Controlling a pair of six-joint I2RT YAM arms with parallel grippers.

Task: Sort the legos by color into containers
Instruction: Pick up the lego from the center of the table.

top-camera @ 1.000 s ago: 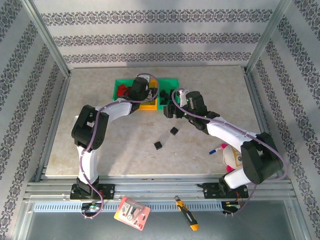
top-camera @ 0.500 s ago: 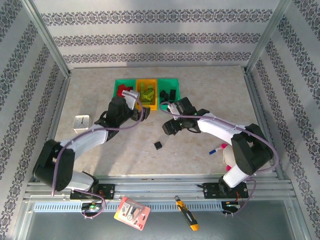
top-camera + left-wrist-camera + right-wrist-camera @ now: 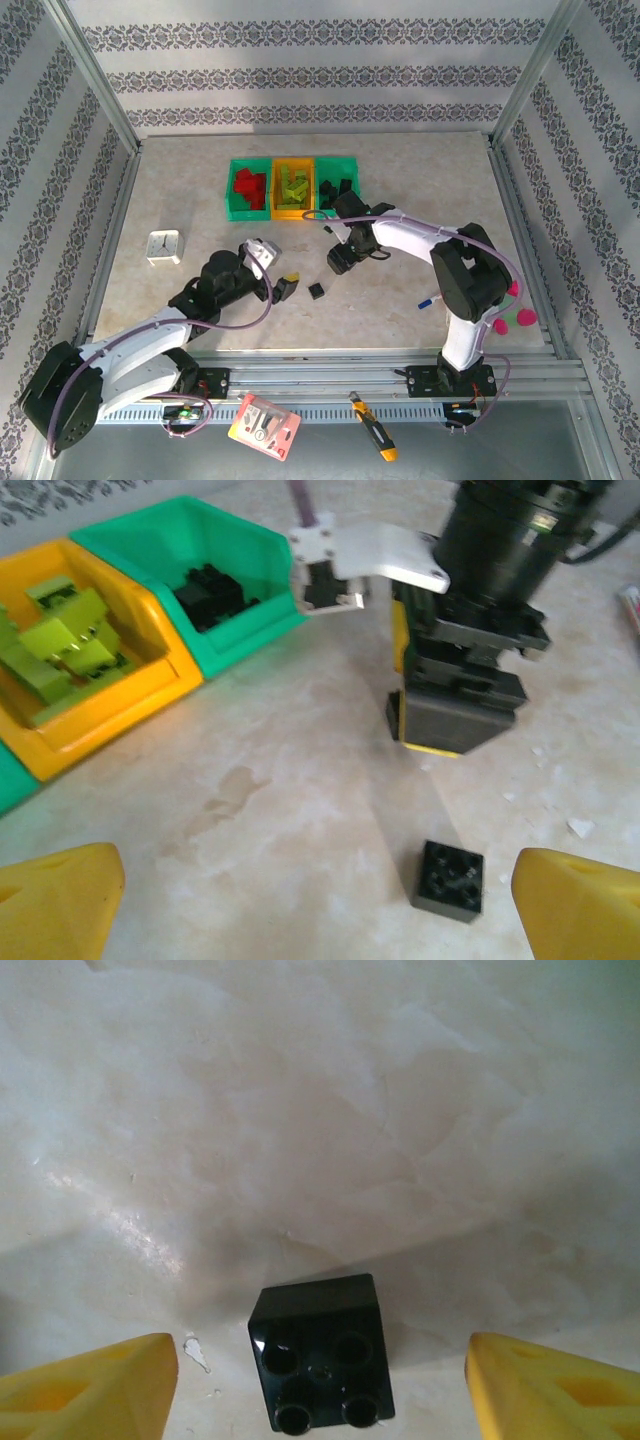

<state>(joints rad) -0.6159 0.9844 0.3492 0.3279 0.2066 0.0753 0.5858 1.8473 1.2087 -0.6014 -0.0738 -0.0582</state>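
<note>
You find black brick (image 3: 320, 1360) lower centre, on desk (image 3: 300, 1110), untouched between spread tips of right claw (image 3: 320, 1345). Likely light, rigid, slick: pinch flat sides squarely below studs. Your left claw (image 3: 318, 885) wide open, empty.

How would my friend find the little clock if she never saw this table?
Start at the row of three bins at the far middle of the table. Go left and a bit toward the near edge, to the clock sitting alone on the left side. It is white and square with a clock face, unlike the small coloured bricks.
</note>
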